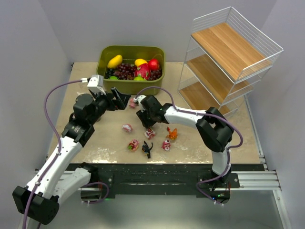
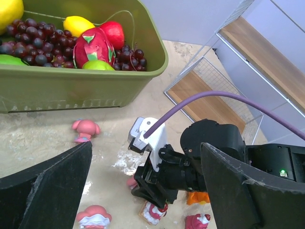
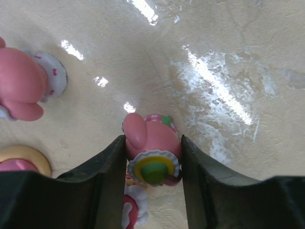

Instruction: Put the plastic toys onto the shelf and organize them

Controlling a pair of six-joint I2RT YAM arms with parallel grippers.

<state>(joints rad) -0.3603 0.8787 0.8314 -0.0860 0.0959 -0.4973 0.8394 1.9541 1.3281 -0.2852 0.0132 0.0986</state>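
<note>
My right gripper (image 3: 153, 141) is low over the table, its two fingers pressed on either side of a rounded pink toy (image 3: 151, 137) with a yellow-and-green disc. From above, the right gripper (image 1: 142, 119) covers this toy. More plastic toys lie around it: a pink one (image 1: 133, 101), pink-white ones (image 1: 127, 127) (image 1: 149, 133), red-white ones (image 1: 133, 145) (image 1: 166, 144), an orange creature (image 1: 172, 134) and a black spiky one (image 1: 147, 149). My left gripper (image 1: 119, 100) hovers open near the bin, holding nothing. The white wire shelf (image 1: 228, 57) stands at the back right, its wooden tiers bare.
An olive-green bin (image 1: 131, 62) of grapes, lemons, an apple and a dragon fruit sits at the back centre, just behind the left gripper. The right arm's purple cable (image 2: 209, 98) arcs across the left wrist view. Grey walls close in on both sides.
</note>
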